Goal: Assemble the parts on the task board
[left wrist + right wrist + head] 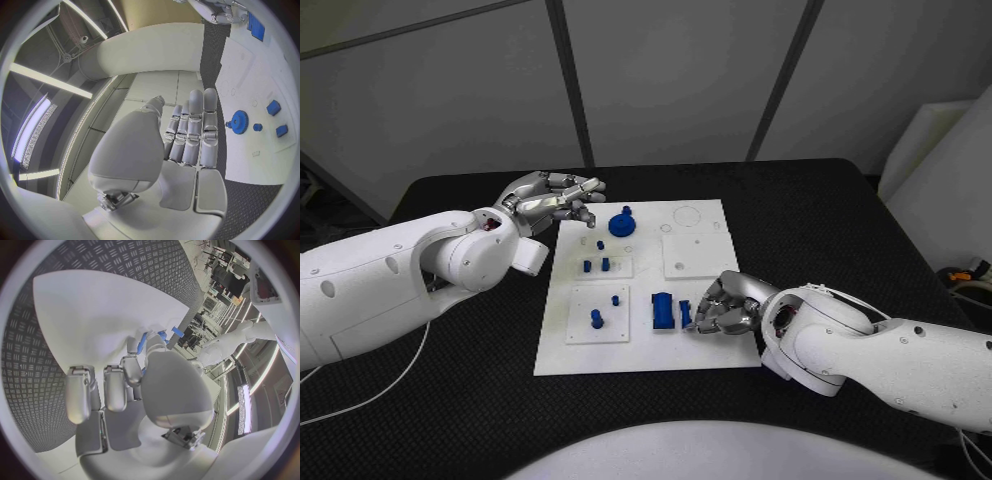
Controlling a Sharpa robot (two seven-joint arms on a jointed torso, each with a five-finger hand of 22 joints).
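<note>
Right hand, board's 4 o'clock edge: fingers curled beside blue block; grasp cannot be told. Task board, tabletop centre, carries small blue parts and gear at 12. Left hand, 11 o'clock: fingers apart, empty. Risk: block slipping or board shifting under fingers. Black textured tabletop; grey wall panels behind.

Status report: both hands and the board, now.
Left hand open, hovering off the task board's far left corner, beside the blue gear. Right hand curled at the blue block, grip unclear. Nothing obstructing.
</note>
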